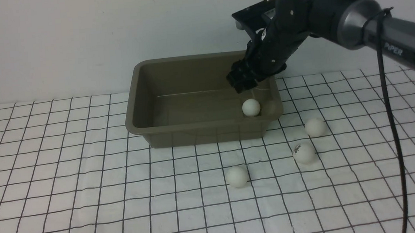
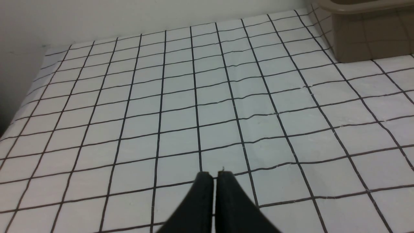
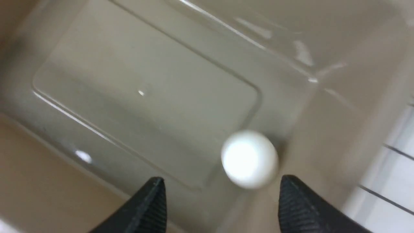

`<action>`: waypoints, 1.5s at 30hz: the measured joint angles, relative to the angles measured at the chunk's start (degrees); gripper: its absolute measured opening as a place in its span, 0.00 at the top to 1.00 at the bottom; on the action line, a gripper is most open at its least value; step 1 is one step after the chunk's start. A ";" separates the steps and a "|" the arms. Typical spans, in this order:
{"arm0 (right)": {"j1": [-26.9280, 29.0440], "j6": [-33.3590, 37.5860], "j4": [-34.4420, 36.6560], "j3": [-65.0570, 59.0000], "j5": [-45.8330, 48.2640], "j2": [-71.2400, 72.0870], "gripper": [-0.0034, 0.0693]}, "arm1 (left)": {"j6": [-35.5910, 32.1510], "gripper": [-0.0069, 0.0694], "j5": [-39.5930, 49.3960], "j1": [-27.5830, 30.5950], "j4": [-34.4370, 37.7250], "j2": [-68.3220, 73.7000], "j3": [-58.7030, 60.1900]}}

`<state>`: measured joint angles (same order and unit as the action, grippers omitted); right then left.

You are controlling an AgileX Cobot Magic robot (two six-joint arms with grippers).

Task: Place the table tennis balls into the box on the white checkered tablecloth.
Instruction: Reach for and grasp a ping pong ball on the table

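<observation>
The olive-grey box (image 1: 157, 129) stands on the white checkered tablecloth (image 1: 70, 184). One table tennis ball (image 1: 251, 107) lies inside it near the right front corner, also seen as a bright ball (image 3: 249, 159) on the box floor (image 3: 145, 94). My right gripper (image 1: 240, 80) hangs over the box's right end, jaws open and empty (image 3: 221, 186), with the ball loose below them. Three balls rest on the cloth in front of the box: one (image 1: 315, 127), one with a dark logo (image 1: 303, 152) and one (image 1: 237, 176). My left gripper (image 2: 215, 174) is shut over bare cloth.
A pale wall runs behind the table. The right arm's black cable (image 1: 390, 118) hangs down at the right side. In the left wrist view a corner of the box (image 2: 365, 35) shows far off, and the cloth's edge (image 2: 29, 94) meets the wall.
</observation>
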<state>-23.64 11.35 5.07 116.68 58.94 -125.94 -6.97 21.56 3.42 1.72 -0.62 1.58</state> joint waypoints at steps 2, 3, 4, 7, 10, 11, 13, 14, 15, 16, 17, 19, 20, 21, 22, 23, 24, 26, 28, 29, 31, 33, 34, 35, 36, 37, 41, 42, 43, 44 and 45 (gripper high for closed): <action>0.06 -0.94 -2.91 0.60 2.78 1.43 0.36 | 0.00 0.91 0.00 0.00 0.00 0.00 0.00; 0.14 -1.37 -3.90 0.66 3.82 1.81 0.36 | 0.00 0.91 0.05 0.00 0.00 0.00 0.00; 0.27 -1.91 -5.07 0.80 5.40 2.19 0.36 | 0.00 0.91 0.05 0.00 0.00 0.00 0.00; 1.77 -3.49 -9.07 0.92 10.76 2.62 0.36 | 0.00 0.91 0.05 0.00 0.00 0.00 0.00; 4.31 -3.94 -10.71 0.68 12.10 2.55 0.36 | 0.00 0.91 0.05 0.00 0.00 0.00 0.00; 5.32 -3.99 -10.79 0.62 12.17 2.50 0.36 | 0.00 0.91 0.05 0.00 0.00 0.00 0.00; 6.92 -4.04 -10.33 0.62 12.36 2.51 0.36 | 0.00 0.91 0.05 0.00 0.00 0.00 0.00; 7.27 -4.04 -10.19 0.62 12.36 2.51 0.36 | 0.00 0.91 0.05 0.00 0.00 0.00 0.00; 8.69 -3.87 -8.83 0.62 12.46 2.51 0.36 | 0.00 0.91 0.05 0.00 0.00 0.00 0.00; 8.81 -3.86 -8.69 0.62 12.46 2.51 0.36 | 0.00 0.91 0.05 0.00 0.00 0.00 0.00; 9.40 -3.58 -8.02 0.62 12.46 2.51 0.36 | 0.00 0.91 0.05 0.00 0.00 0.00 0.00; 10.00 -3.25 -7.31 0.62 12.46 2.51 0.36 | 0.00 0.91 0.05 0.00 0.00 0.00 0.00; 10.57 -2.86 -6.10 0.20 12.46 2.51 0.36 | 0.00 0.91 0.05 0.00 0.00 0.00 0.00; 10.72 -2.73 -5.72 -0.25 12.46 2.51 0.36 | 0.00 0.91 0.05 0.00 0.00 0.00 0.00; 10.71 -2.77 -5.61 -0.39 12.46 2.51 0.36 | 0.00 0.91 0.05 0.00 0.00 0.00 0.00; 10.80 -2.65 -5.07 -1.37 12.41 2.51 0.36 | 0.00 0.91 0.05 0.00 0.00 0.00 0.00; 10.80 -2.65 -5.07 -1.97 12.41 2.51 0.36 | 0.00 0.91 0.05 0.00 0.00 0.00 0.00; 10.80 -2.59 -5.07 -4.35 12.41 2.51 0.36 | 0.00 0.91 0.05 0.00 0.00 0.00 0.00; 10.80 -2.59 -5.07 -8.44 11.94 2.51 0.36 | 0.00 0.91 0.05 0.00 0.00 0.00 0.00; 10.80 -2.59 -5.07 -9.45 11.25 2.51 0.36 | 0.00 0.91 0.05 0.00 0.00 0.00 0.00; 10.80 -2.59 -3.89 -12.70 8.33 2.51 0.36 | 0.00 0.91 0.05 0.00 0.00 0.00 0.00; 10.80 -2.59 -3.61 -13.82 6.62 2.51 0.36 | 0.00 0.91 0.05 0.00 0.00 0.00 0.00; 10.80 -2.59 -3.49 -14.56 5.53 2.51 0.36 | 0.00 0.91 0.10 0.00 0.00 0.00 0.00; 10.80 -2.59 -3.37 -15.33 4.08 2.51 0.36 | 0.00 0.91 0.07 0.00 0.00 0.00 0.00; 10.80 -2.59 -3.37 -15.67 3.41 2.51 0.36 | 0.00 0.91 0.07 0.00 0.00 0.00 0.00; 10.80 -2.59 -3.37 -15.80 3.02 2.51 0.36 | 0.00 0.91 0.07 0.00 0.00 0.00 0.00; 10.80 -2.59 -3.37 -16.04 2.34 2.19 0.36 | 0.00 0.91 0.07 0.00 0.00 0.00 0.00; 10.80 -2.59 -3.37 -16.04 2.34 1.91 0.36 | 0.00 0.91 0.07 0.00 0.00 0.00 0.00; 10.80 -2.59 -3.37 -16.04 2.34 1.56 0.36 | 0.00 0.91 0.07 0.00 0.00 0.00 0.00; 10.80 -2.59 -3.37 -16.04 2.34 1.21 0.36 | 0.00 0.91 0.07 0.00 0.00 0.00 0.00; 10.80 -2.59 -3.37 -16.04 2.34 0.58 0.36 | 0.00 0.91 0.07 0.00 0.00 0.00 0.00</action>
<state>-12.84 8.76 1.70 100.64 61.27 -125.36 -6.97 21.63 3.42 1.72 -0.62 1.58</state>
